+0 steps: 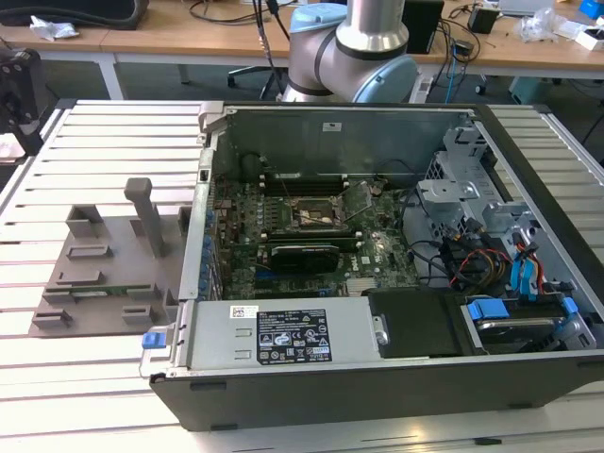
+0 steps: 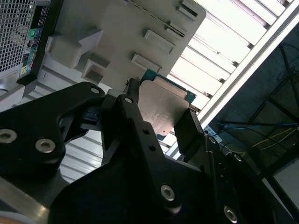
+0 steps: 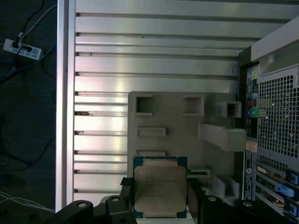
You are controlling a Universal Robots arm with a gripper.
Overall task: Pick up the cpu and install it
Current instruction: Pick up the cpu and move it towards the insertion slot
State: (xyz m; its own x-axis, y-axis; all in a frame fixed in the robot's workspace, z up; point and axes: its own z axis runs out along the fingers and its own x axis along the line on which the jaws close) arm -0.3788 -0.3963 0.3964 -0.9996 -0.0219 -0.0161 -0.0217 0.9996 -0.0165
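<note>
Slatted table (image 1: 94, 132); grey fixture plate (image 1: 104, 274) at the exterior view's left of open case (image 1: 406, 382). Silvery green-rimmed cpu (image 3: 160, 184) clamped in gripper (image 3: 160, 195).

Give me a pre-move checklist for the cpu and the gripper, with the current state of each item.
1. cpu sits between the fingers of the gripper in both wrist views: ok.
2. Fingers pressed against opposite cpu edges: ok, as far as it shows.
3. Metal lid faces the first wrist camera: ok.
4. cpu lifted clear of the grey fixture plate: ok.
5. Computer case open on top, with the motherboard exposed: ok.
6. Socket open and free: cannot tell.
</note>
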